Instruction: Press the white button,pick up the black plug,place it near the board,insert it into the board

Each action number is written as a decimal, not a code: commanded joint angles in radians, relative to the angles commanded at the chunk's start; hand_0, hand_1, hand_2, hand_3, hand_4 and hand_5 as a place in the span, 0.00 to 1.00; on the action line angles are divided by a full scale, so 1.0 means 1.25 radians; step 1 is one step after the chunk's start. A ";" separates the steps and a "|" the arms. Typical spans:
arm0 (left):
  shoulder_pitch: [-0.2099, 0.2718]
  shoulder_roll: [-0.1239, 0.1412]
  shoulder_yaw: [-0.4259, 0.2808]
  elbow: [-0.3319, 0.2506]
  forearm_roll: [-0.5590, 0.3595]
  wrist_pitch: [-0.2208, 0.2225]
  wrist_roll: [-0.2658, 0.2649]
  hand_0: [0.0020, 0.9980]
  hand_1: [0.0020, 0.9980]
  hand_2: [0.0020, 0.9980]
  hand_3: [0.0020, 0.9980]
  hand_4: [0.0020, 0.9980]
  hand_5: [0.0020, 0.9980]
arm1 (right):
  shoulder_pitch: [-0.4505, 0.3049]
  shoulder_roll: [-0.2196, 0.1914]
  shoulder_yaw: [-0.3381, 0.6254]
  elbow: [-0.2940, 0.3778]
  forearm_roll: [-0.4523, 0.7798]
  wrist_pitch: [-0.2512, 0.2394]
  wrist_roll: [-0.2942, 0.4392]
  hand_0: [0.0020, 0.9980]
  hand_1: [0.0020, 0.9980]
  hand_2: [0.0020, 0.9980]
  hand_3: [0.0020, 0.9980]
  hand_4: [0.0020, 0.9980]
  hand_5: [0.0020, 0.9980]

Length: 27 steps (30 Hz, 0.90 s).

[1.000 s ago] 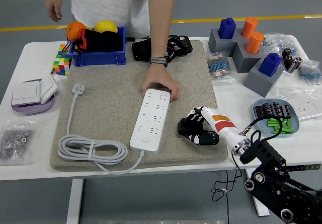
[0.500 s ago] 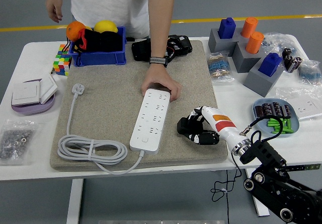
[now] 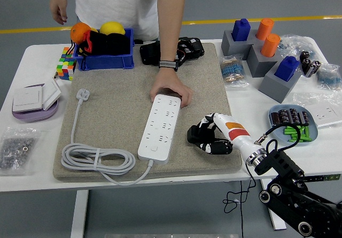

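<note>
Right hand (image 3: 209, 139), fingers curled round a small black plug (image 3: 193, 135), sits at three o'clock of the long white plastic power strip (image 3: 161, 125). A person's hand (image 3: 171, 91) steadies the strip's twelve o'clock end. Insertion appears not yet done.

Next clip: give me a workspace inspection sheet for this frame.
Surface: white table with a beige felt mat.
Job's things: white power strip on the mat; a person's hand rests on its far end. Black plug: cannot tell.
Clutter: blue bin with fruit, colour cube, bag of screws, grey blocks with pegs.
Hands: right hand curled on the mat beside the strip; left not in view.
Cables: strip's white cord coiled, plug end loose.
Surroundings: grey floor, yellow line.
</note>
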State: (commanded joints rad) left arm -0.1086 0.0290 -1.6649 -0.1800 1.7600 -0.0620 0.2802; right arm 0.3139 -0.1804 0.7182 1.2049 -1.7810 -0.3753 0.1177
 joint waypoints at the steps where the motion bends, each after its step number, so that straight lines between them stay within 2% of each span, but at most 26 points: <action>1: 0.000 0.000 0.001 0.000 0.000 0.000 0.000 0.63 0.63 0.64 0.69 0.58 0.38 | 0.000 0.000 0.001 0.002 0.000 -0.001 0.000 0.45 0.49 0.53 0.37 0.83 0.00; 13: 0.001 0.002 0.005 0.000 -0.001 -0.001 0.000 0.63 0.63 0.64 0.69 0.58 0.38 | 0.000 -0.003 -0.007 -0.001 0.008 -0.003 0.005 0.44 0.49 0.52 0.40 0.84 0.00; 14: 0.001 0.002 0.004 0.000 0.000 -0.001 0.000 0.63 0.63 0.64 0.69 0.58 0.38 | -0.001 -0.003 -0.007 0.002 0.007 -0.003 0.005 0.45 0.49 0.53 0.43 0.83 0.00; 27: 0.003 0.001 -0.002 0.000 0.003 0.000 0.000 0.63 0.63 0.64 0.69 0.58 0.38 | 0.013 -0.008 0.005 0.157 -0.032 0.001 -0.036 0.44 0.49 0.52 0.44 0.83 0.00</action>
State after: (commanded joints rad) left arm -0.1047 0.0307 -1.6668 -0.1800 1.7633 -0.0622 0.2803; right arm 0.3301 -0.1903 0.7242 1.4013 -1.8216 -0.3736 0.0722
